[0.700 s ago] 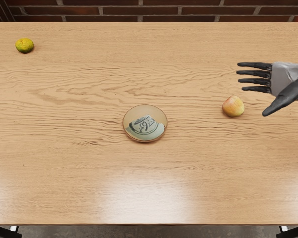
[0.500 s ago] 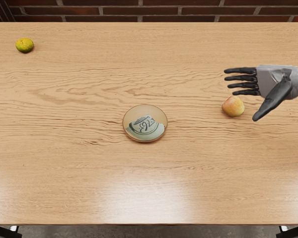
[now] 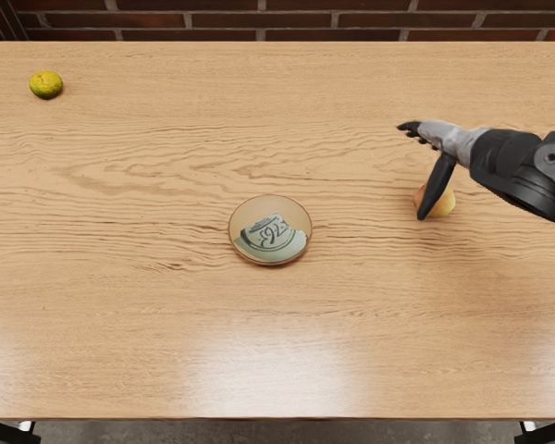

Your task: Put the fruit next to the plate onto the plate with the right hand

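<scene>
- Wooden table (image 3: pixel 277 351) fills the view, with a glare patch along its near edge.
- Next back, near the middle: small round plate (image 3: pixel 270 198) with a blue-grey pattern, nothing on it.
- Same depth, well to the right of the plate: the target fruit (image 3: pixel 446 203), yellow with a reddish blush (apple or peach, cannot tell which). It rests on the table, not yet lifted.
- Handling, as a judgement: light, firm and rounded with a smooth skin. It is likely to roll if nudged from one side, so take it across its widest part with thumb and fingers on opposite sides.
- Right hand (image 3: pixel 449 143) comes in from the right edge, seen nearly edge-on. The fingers (image 3: pixel 412 129) are stretched out straight and point left, above and beyond the fruit.
- The thumb (image 3: pixel 433 190) hangs down apart from them and crosses in front of the fruit, hiding its middle. Whether it touches the skin cannot be told.
- Nothing is clamped: the hand is spread, with the fruit sitting below the palm between thumb and fingers.
- Left arm does not show.
- Far left corner: a second, yellow-green fruit (image 3: pixel 46 84), well away from the plate (not the one meant).
- Behind the far table edge: brick wall (image 3: pixel 277 18).
</scene>
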